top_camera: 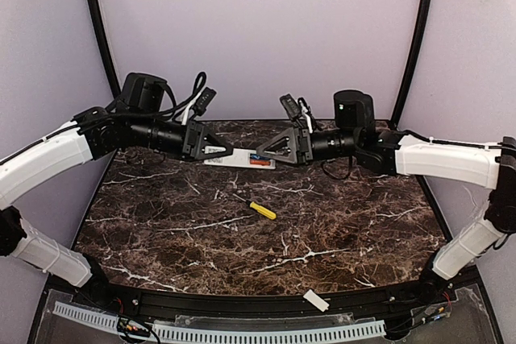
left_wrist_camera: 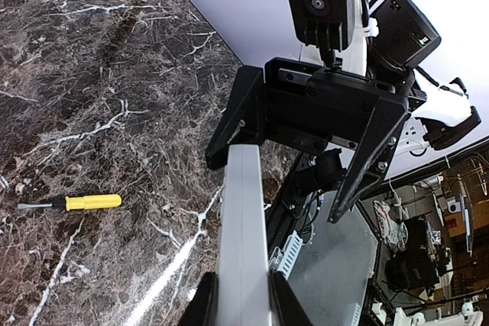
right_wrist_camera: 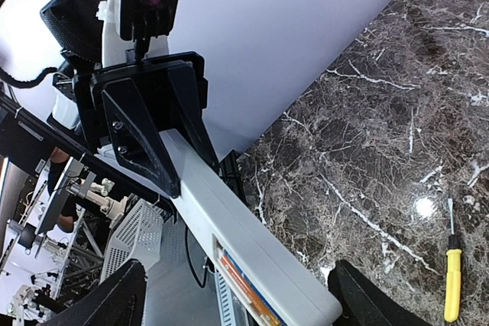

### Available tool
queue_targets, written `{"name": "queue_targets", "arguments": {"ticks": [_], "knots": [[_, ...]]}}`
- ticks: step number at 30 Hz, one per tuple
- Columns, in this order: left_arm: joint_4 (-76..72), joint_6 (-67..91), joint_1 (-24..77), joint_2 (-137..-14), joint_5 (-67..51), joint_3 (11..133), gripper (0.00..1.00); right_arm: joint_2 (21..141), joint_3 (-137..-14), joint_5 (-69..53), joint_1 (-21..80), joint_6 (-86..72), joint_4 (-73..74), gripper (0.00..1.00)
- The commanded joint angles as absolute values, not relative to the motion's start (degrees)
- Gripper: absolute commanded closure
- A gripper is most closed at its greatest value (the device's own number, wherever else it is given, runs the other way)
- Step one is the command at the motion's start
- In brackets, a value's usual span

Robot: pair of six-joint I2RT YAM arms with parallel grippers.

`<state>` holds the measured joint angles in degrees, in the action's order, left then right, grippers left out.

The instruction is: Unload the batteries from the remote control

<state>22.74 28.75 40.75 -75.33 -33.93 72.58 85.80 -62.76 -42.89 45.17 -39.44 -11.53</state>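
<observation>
Gripping: left gripper (top_camera: 230, 151), jaws clamped on remote control (top_camera: 242, 159)
Right gripper (top_camera: 259, 153): jaws spread wide around opposite end
Batteries (right_wrist_camera: 248, 295): seated in compartment
Screwdriver (top_camera: 260, 209): on table (top_camera: 161, 231)

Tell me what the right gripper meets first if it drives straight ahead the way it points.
The remote control: its open end, batteries showing, lies inside the open right gripper, so its palm would likely butt that end. Beyond it, the left gripper clamps the far end. Depth is unclear.

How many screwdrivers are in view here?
1. The yellow-handled screwdriver lies on the table near its middle, nearer the arms' bases than the raised remote control; none appears hidden.
</observation>
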Motion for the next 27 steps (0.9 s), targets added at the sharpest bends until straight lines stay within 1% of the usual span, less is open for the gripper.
{"name": "queue_targets", "arguments": {"ticks": [1,12,17,22,27], "knots": [[21.0,28.7,40.9,-73.7,-34.7,71.2,1.00,82.2,-61.8,-42.0,44.5,-36.9,-8.4,0.19],[16.1,31.7,41.0,-72.9,-37.5,67.0,1.00,79.3,-59.8,-41.5,43.6,-35.3,-2.8,0.17],[14.4,33.5,40.9,-72.4,-37.8,64.8,1.00,77.2,-58.4,-37.6,43.5,-33.9,2.0,0.13],[11.6,36.7,41.0,-71.9,-36.9,59.3,1.00,74.9,-55.5,-34.6,43.3,-33.3,5.3,0.10],[5.8,39.9,41.1,-73.6,-37.8,53.3,1.00,73.3,-54.1,-31.8,43.2,-32.4,9.2,0.09]]}}
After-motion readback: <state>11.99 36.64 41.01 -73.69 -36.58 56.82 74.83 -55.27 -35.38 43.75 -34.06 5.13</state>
